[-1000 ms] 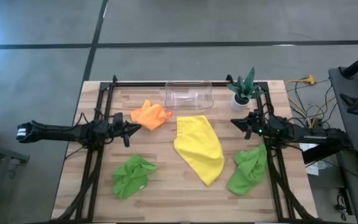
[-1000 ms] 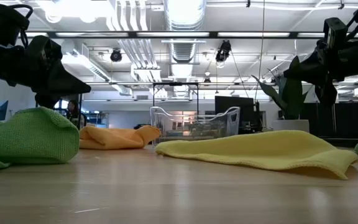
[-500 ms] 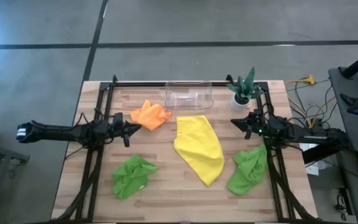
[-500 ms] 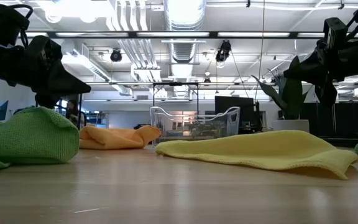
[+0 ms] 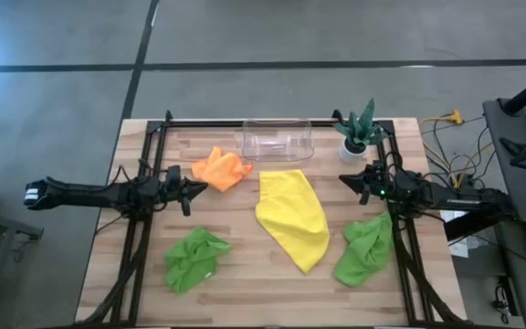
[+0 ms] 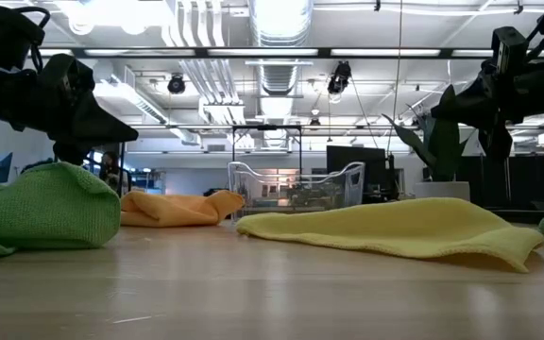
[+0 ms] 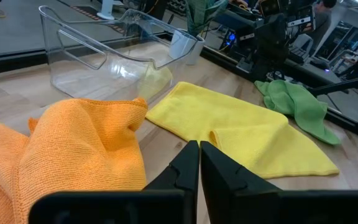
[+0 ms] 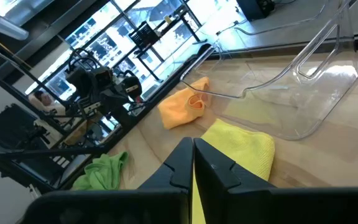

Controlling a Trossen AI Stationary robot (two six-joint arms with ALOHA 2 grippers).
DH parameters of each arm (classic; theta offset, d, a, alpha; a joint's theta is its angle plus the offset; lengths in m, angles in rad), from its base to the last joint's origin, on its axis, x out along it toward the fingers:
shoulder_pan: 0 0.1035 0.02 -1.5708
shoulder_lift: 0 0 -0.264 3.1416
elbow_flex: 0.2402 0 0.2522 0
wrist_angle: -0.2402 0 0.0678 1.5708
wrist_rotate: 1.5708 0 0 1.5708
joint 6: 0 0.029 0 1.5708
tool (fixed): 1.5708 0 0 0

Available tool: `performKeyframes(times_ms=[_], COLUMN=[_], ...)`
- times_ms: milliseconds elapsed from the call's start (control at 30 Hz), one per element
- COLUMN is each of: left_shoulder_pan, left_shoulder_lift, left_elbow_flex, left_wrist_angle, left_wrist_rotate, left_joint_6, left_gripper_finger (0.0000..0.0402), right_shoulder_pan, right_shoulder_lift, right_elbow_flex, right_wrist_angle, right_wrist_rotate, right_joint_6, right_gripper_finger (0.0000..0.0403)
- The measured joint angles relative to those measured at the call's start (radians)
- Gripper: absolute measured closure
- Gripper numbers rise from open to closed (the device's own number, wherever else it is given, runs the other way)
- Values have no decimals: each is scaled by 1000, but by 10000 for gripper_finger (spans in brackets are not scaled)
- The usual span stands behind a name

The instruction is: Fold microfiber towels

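Several microfiber towels lie on the wooden table. A yellow towel [image 5: 292, 217] is spread in the middle. An orange towel [image 5: 221, 168] lies crumpled at the far left. One lime green towel [image 5: 194, 258] is bunched at the near left, another [image 5: 365, 249] at the near right. My left gripper [image 5: 201, 186] hovers shut at the left, just beside the orange towel [image 7: 73, 149]. My right gripper [image 5: 343, 179] hovers shut at the right, above the table, clear of the yellow towel [image 8: 241, 149].
A clear plastic bin [image 5: 277, 140] stands at the far middle of the table. A spiky green plant in a white pot [image 5: 358, 132] stands at the far right corner. Black frame rails [image 5: 141, 247] run along both sides of the table.
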Motion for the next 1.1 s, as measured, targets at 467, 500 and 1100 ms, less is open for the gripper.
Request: performKeyframes(times_ms=[467, 500, 1100], left_shoulder_pan=[0, 0, 0], left_shoulder_lift=[0, 0, 0], left_elbow_flex=[0, 0, 0], left_wrist_angle=[0, 0, 265], left_wrist_rotate=[0, 0, 0], left_joint_6=[0, 0, -6], left_gripper_finger=[402, 402, 402], right_shoulder_pan=[-2, -2, -2], right_shoulder_lift=[0, 0, 0], right_elbow_flex=[0, 0, 0], right_wrist_angle=[55, 55, 160], right_wrist_rotate=[157, 157, 63], right_joint_6=[-720, -768, -600], right_gripper_finger=[394, 394, 394])
